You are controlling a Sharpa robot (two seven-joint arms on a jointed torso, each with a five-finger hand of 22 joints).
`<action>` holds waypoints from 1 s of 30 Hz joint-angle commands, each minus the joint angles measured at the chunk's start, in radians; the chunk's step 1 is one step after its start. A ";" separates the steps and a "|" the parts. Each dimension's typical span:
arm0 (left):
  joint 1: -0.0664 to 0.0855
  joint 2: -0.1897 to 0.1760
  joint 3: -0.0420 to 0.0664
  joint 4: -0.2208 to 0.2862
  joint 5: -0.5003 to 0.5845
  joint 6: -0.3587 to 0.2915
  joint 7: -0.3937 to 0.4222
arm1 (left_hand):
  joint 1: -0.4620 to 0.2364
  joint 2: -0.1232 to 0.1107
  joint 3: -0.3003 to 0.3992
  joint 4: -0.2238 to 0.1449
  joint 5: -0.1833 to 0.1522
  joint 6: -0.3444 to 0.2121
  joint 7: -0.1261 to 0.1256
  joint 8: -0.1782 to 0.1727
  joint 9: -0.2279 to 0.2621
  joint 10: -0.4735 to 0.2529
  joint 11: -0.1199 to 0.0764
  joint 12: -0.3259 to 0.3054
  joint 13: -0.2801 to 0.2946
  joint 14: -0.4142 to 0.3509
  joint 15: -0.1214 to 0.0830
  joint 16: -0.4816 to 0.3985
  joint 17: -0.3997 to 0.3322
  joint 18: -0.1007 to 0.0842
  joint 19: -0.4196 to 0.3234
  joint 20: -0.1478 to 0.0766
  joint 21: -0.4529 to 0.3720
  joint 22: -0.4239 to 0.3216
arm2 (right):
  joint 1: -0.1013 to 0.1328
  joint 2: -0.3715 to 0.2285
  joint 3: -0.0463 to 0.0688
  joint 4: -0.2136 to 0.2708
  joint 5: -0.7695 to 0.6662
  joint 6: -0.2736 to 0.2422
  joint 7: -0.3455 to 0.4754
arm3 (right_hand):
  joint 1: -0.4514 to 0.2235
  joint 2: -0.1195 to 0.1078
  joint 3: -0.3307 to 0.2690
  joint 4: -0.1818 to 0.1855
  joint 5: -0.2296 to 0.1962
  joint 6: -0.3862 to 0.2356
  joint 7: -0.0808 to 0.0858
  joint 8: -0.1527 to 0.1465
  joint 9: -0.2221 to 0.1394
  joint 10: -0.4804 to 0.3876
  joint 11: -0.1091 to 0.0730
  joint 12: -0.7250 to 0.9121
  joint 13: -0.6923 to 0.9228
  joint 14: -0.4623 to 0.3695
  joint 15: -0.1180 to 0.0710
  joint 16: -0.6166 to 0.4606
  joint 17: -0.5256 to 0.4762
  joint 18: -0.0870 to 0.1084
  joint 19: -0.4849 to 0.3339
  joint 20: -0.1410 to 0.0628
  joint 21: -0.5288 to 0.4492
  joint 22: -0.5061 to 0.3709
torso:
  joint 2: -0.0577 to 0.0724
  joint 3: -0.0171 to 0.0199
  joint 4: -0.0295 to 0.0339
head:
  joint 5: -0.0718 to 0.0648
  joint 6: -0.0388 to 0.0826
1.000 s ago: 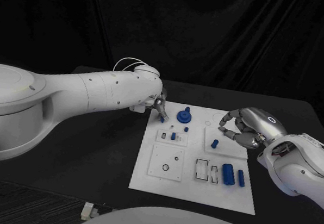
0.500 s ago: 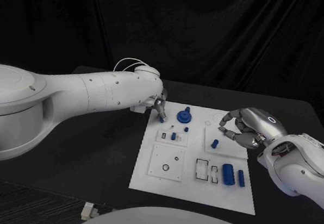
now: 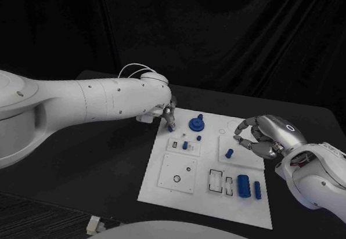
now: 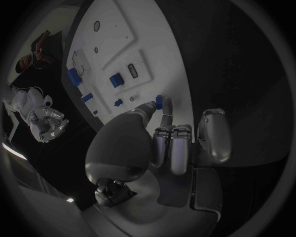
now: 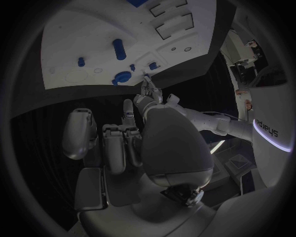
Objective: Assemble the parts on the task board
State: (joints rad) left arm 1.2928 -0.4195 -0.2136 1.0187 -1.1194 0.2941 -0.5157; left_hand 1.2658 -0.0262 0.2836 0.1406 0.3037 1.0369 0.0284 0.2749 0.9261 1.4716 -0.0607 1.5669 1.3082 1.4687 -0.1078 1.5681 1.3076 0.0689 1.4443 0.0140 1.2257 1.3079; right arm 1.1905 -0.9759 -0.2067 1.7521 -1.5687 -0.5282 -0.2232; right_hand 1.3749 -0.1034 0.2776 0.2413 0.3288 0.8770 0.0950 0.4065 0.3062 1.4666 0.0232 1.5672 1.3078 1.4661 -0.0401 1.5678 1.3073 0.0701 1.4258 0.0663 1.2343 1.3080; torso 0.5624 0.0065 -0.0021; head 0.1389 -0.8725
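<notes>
Blue part [image 4: 162, 102] pinched by left hand [image 3: 168, 112], board's [image 3: 205, 202] far-left corner

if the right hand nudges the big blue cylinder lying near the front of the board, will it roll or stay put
The big blue cylinder lies on its side on the white task board, so a sideways nudge would probably roll it. The slimmer blue cylinder beside it might stop it. It looks like rigid plastic, so likely light and stiff.

One piece of lettering can be read: in the right wrist view, a word that looks like "adeys" is printed in dark letters down a white panel [image 5: 266, 126] at the rim of the circle; its exact spelling cannot be told. No writing is seen on the task board [image 3: 206, 199].
</notes>
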 commanded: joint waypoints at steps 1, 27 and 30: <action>0.018 -0.018 0.002 0.041 0.007 -0.041 -0.032 | -0.012 -0.008 0.072 -0.055 -0.002 0.022 -0.016 -0.005 0.002 0.098 -0.001 0.000 0.260 0.102 0.000 0.003 0.263 -0.001 0.002 -0.007 -0.005 0.172 | -0.002 -0.003 0.001 0.002 -0.007 0.003 -0.010 | 0.008 0.000 0.004 0.001 0.006 0.005 -0.002 0.006 0.001 0.104 -0.007 0.004 0.263 0.105 -0.006 0.003 0.263 0.005 -0.004 -0.001 -0.006 0.163 | 0.000 0.0000 0.0001 | 0.000 0.000; 0.066 -0.163 0.001 0.319 0.135 0.012 -0.060 | -0.090 -0.004 0.118 -0.056 -0.076 0.008 -0.008 -0.014 0.014 0.083 0.007 -0.037 0.235 0.102 0.008 0.003 0.263 0.007 -0.017 0.000 -0.058 0.161 | -0.004 -0.006 0.000 0.009 -0.007 0.006 -0.026 | 0.012 -0.001 0.005 -0.002 0.007 0.004 -0.002 0.006 0.002 0.104 -0.007 0.004 0.263 0.105 -0.006 0.003 0.263 0.006 -0.006 -0.002 -0.011 0.161 | -0.001 0.0006 0.0008 | 0.003 0.000; 0.059 -0.159 0.001 0.319 0.135 0.009 -0.059 | -0.105 0.000 0.116 -0.053 -0.095 0.006 -0.007 -0.015 0.016 0.081 0.008 -0.041 0.233 0.102 0.009 0.002 0.263 0.007 -0.018 0.001 -0.062 0.160 | -0.004 -0.005 0.000 0.008 -0.007 0.007 -0.026 | 0.014 -0.001 0.005 -0.003 0.007 0.004 -0.002 0.006 0.002 0.104 -0.007 0.004 0.263 0.105 -0.006 0.003 0.263 0.006 -0.007 -0.002 -0.012 0.161 | 0.000 0.0004 0.0010 | 0.003 0.000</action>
State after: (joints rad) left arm 1.3557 -0.5826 -0.2136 1.3348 -1.0026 0.2879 -0.5751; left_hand 1.1694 -0.0248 0.3953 0.0842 0.2127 1.0454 0.0271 0.2657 0.9406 1.4681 -0.0570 1.5324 1.3079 1.4649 -0.1037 1.5681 1.3074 0.0690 1.4334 0.0177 1.1673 1.3077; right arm 1.1891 -0.9808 -0.2069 1.7581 -1.5688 -0.5261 -0.2296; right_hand 1.3783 -0.1070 0.2775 0.2413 0.3323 0.8770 0.0950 0.4065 0.3069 1.4666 0.0232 1.5672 1.3075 1.4661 -0.0401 1.5678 1.3073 0.0701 1.4258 0.0663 1.2254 1.3077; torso 0.5611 0.0070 -0.0020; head 0.1417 -0.8725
